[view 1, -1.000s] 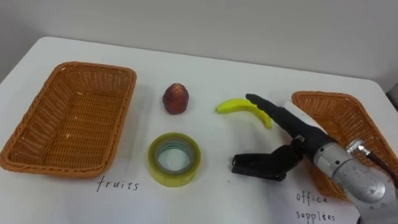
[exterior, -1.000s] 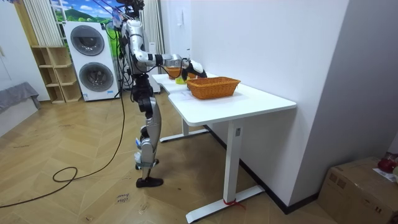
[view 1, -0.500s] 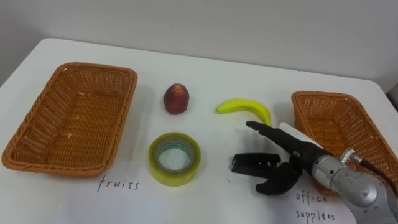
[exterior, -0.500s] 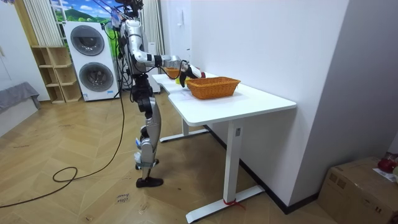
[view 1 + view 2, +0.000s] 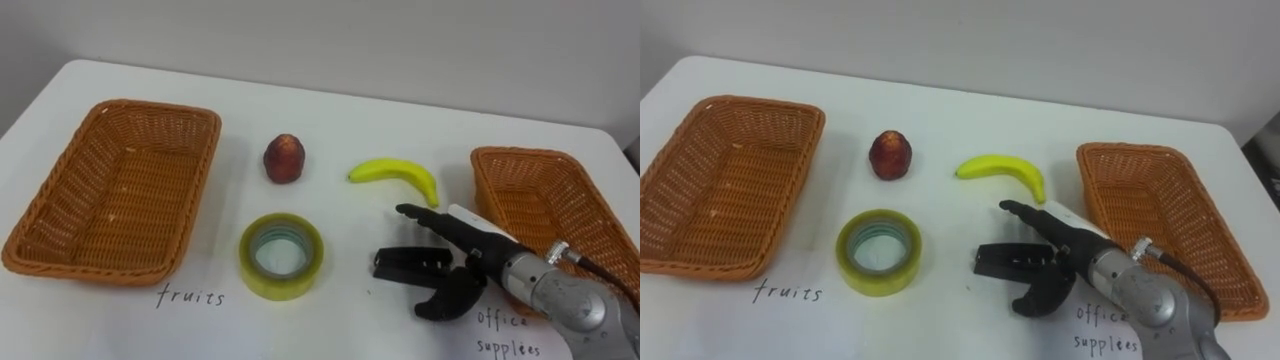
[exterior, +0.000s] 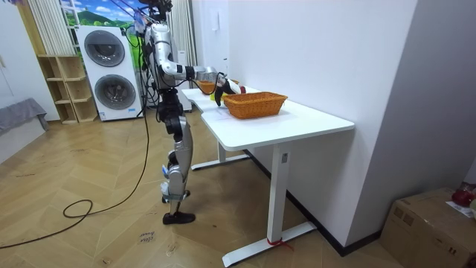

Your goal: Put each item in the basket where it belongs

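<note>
Right hand (image 5: 480,268), lowered from over the banana (image 5: 395,172) to lower centre-right, spread wide about the black office item (image 5: 400,264), not closed: grasp step; next calls for closing, then the right-side basket (image 5: 520,153).

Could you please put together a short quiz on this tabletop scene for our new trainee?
1. True or false: the curved yellow banana lies inside the right-hand woven wicker basket.
2. Which thing lies closest to the robot's right hand? A. the dark red fruit B. the yellowish roll of tape C. the small black block
3. How many things lie in the left-hand woven wicker basket?
Key: 1 false; 2 C; 3 none.
</note>
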Robot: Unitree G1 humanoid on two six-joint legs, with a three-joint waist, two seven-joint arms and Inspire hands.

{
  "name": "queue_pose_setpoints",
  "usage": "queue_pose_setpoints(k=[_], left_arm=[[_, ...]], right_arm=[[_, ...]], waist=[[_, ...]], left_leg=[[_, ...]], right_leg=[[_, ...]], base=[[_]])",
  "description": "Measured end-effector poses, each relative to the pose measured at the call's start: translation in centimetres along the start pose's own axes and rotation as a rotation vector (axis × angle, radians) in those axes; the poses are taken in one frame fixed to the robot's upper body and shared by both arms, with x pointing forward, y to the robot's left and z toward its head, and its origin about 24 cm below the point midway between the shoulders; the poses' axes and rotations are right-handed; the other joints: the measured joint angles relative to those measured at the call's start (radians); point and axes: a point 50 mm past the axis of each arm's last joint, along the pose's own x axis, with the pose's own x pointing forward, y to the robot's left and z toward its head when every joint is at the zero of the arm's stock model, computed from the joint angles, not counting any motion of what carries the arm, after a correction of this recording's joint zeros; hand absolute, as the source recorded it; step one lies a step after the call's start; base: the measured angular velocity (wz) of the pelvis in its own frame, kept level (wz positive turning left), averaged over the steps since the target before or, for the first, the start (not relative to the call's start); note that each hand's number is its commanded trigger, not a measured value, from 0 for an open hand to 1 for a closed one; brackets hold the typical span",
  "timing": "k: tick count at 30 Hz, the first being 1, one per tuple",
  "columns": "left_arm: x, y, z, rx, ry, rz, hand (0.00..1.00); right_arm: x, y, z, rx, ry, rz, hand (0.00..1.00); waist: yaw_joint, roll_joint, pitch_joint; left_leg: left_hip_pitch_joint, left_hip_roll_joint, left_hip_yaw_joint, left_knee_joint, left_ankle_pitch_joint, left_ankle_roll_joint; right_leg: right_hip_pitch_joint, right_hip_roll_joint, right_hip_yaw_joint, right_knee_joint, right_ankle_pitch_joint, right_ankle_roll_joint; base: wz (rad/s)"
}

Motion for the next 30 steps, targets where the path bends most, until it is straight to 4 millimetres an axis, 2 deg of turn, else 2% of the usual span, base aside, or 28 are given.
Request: queue_pose_setpoints(k=[6, 22, 30], left_arm=[[-0.07, 0.06, 0.04, 0.0, 0.001, 0.006, 0.0], [-0.26, -0.28, -0.63, 0.006, 0.039, -0.003, 0.0], [-0.26, -0.28, -0.66, 0.007, 0.042, -0.002, 0.0]], right_arm=[[-0.07, 0.26, -0.35, 0.008, 0.025, 0.004, 0.0], [0.38, 0.69, 0.16, -0.015, 0.053, -0.022, 0.0], [0.4, 0.63, 0.03, -0.031, 0.081, -0.028, 0.0]], waist=[[0.013, 0.0, -0.0002], [0.013, 0.0, -0.001], [0.012, 0.001, -0.0007]], left_leg=[[0.001, 0.0, -0.002, 0.001, 0.0, 0.0], [0.008, 0.001, -0.003, 0.004, 0.0, 0.0], [0.007, -0.001, -0.024, 0.003, 0.0, 0.0]], right_leg=[[0.001, 0.0, 0.004, 0.0, 0.0, 0.0], [0.01, 0.0, 0.0, 0.0, 0.0, -0.001], [0.017, -0.001, -0.012, 0.0, 0.001, -0.001]], base=[[0.0], [0.0], [0.04]])
